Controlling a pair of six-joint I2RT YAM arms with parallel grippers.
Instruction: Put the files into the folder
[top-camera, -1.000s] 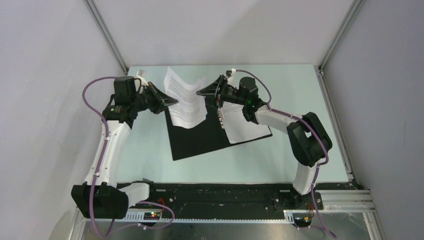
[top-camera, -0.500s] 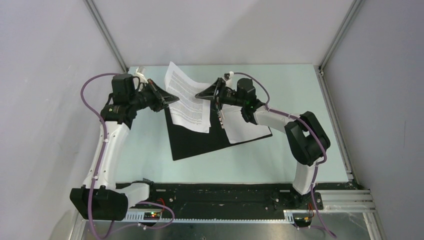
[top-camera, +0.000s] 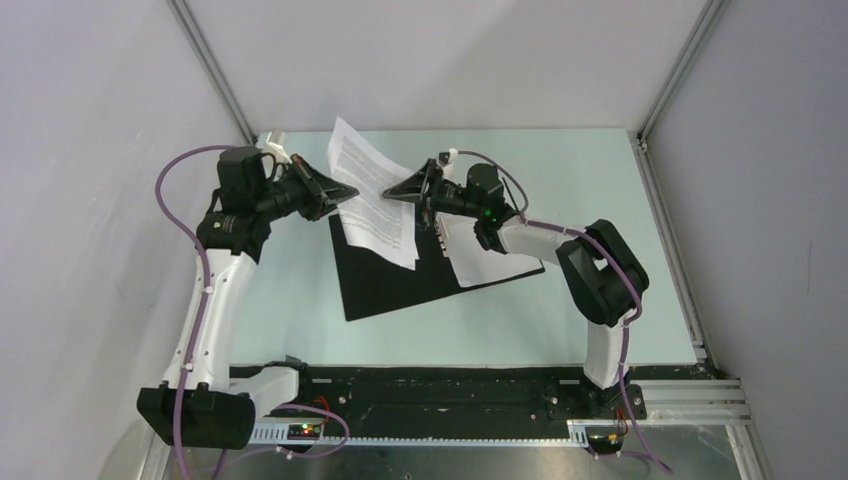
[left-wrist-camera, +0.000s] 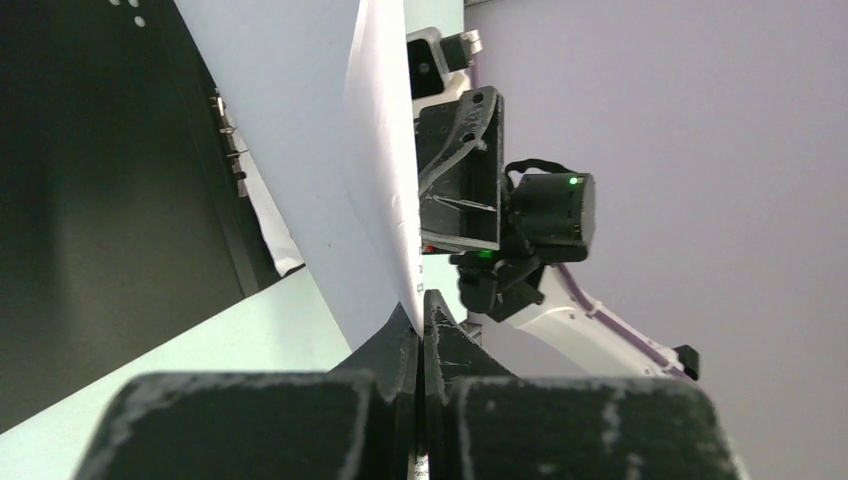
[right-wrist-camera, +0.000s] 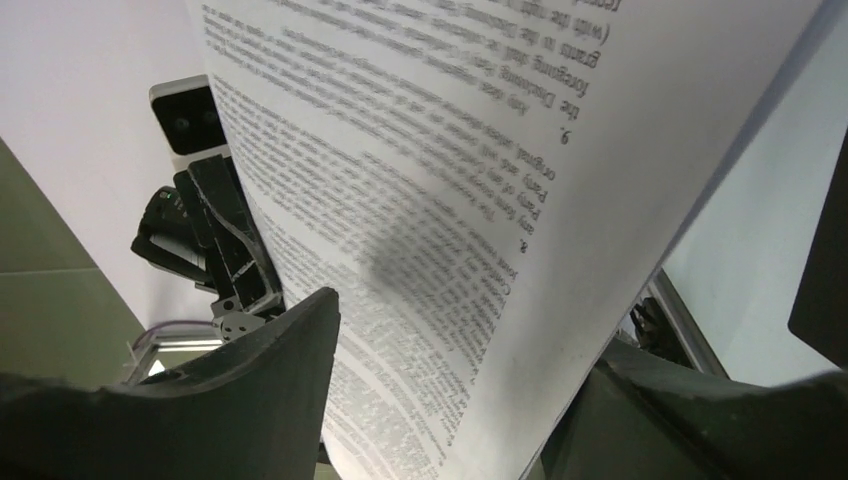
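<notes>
1. Since a second ago the right gripper (top-camera: 398, 190) moved left; its jaws stand wide around the raised sheet (top-camera: 372, 205).
2. Nearest lies the open folder (top-camera: 385, 285), black side up, with more sheets (top-camera: 495, 262) on its right part.
3. Further back, the left gripper (top-camera: 343, 196) is closed tightly on the raised sheet's edge, above the folder.
4. Paper is light and floppy; I would hold it near an edge.
</notes>
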